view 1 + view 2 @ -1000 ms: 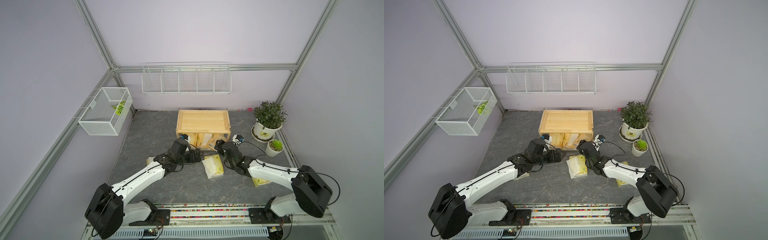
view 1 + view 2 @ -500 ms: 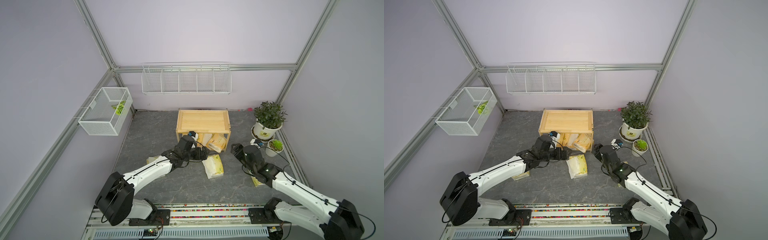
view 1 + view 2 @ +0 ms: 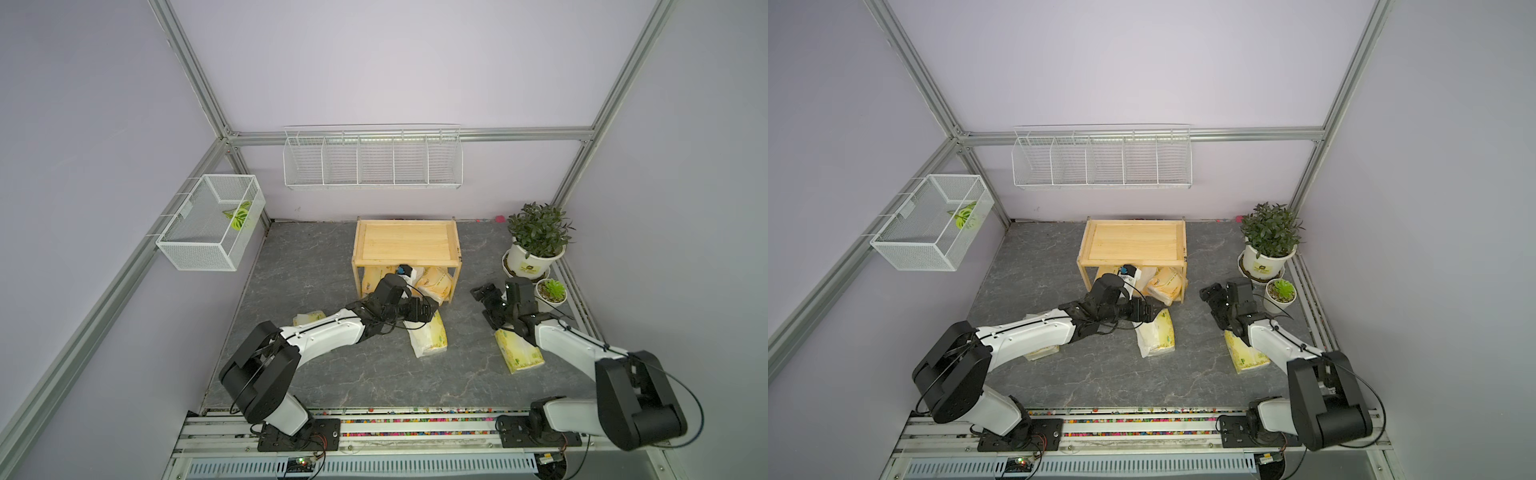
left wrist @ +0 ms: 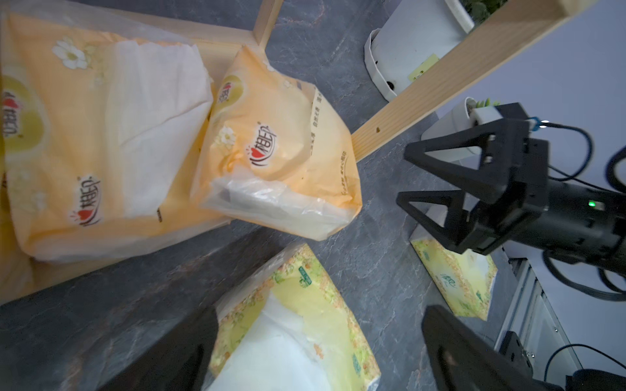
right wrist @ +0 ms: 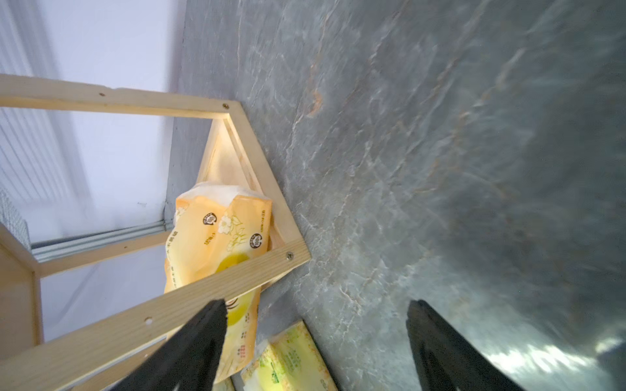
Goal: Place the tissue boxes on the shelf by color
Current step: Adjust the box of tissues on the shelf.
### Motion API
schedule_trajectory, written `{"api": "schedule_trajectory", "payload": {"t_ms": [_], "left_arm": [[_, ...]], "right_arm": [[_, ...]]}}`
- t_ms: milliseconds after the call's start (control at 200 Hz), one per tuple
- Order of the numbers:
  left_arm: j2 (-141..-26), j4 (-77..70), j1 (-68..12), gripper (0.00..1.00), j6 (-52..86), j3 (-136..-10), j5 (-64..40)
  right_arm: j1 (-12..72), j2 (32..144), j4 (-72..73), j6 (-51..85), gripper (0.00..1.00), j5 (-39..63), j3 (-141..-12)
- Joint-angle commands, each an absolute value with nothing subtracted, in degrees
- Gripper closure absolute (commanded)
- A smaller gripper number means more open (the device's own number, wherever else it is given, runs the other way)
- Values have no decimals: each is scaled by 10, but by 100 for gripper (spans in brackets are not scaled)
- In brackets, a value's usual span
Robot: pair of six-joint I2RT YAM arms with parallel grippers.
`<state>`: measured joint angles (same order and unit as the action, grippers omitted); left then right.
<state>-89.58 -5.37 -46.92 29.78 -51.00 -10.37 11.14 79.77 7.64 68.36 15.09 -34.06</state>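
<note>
Lower tier of the wooden shelf [image 3: 405, 243]: orange packs in there, and my own left wrist hides the middle, so I can't give a count. The big orange pack [image 4: 84, 135] lies flat with white tissue spilling out of its top. The tilted orange pack [image 4: 281, 152] leans against it, its clear plastic end poking out past the front edge beside the corner post.

The white mesh basket [image 3: 199, 245] on the side wall holds one green leaf [image 3: 239, 214]. A white wire rack [image 3: 372, 158] hangs on the back wall. A leafy plant sits in the big white pot [image 3: 530, 262], with a succulent in the small pot [image 3: 550, 291] beside it.

Three green packs are on the floor, all flat. The centre green pack [image 3: 430, 340] runs lengthwise from the shelf front towards my base, white tissue showing on top. My left gripper [image 3: 430, 312] hangs over its shelf-side end, jaws spread wide, nothing between them. The right green pack [image 3: 519, 355] lies slanted, one end tucked under my right arm. The left green pack [image 3: 307, 319] peeks out from under my left arm.

My right gripper [image 3: 482, 293] sits right of the shelf, jaws apart and empty.
</note>
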Motion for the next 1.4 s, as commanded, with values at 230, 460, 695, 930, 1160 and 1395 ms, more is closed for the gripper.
{"api": "schedule_trajectory", "payload": {"t_ms": [230, 460, 695, 930, 1160, 1395], "left_arm": [[-890, -87, -474, 0, 297, -516, -107], [-885, -101, -475, 0, 296, -502, -113], [-883, -104, -476, 0, 292, -497, -119], [-881, -103, -479, 0, 290, -494, -123], [-879, -103, -480, 0, 287, -489, -130], [-882, -107, -480, 0, 278, -490, -111]], "right_arm": [[104, 933, 249, 735, 13, 274, -395], [104, 998, 288, 753, 14, 296, -433], [104, 1067, 375, 802, 15, 310, -464], [104, 1124, 449, 860, 17, 310, -497], [99, 1148, 442, 867, 17, 300, -549], [78, 1155, 426, 855, 18, 303, -585]]}}
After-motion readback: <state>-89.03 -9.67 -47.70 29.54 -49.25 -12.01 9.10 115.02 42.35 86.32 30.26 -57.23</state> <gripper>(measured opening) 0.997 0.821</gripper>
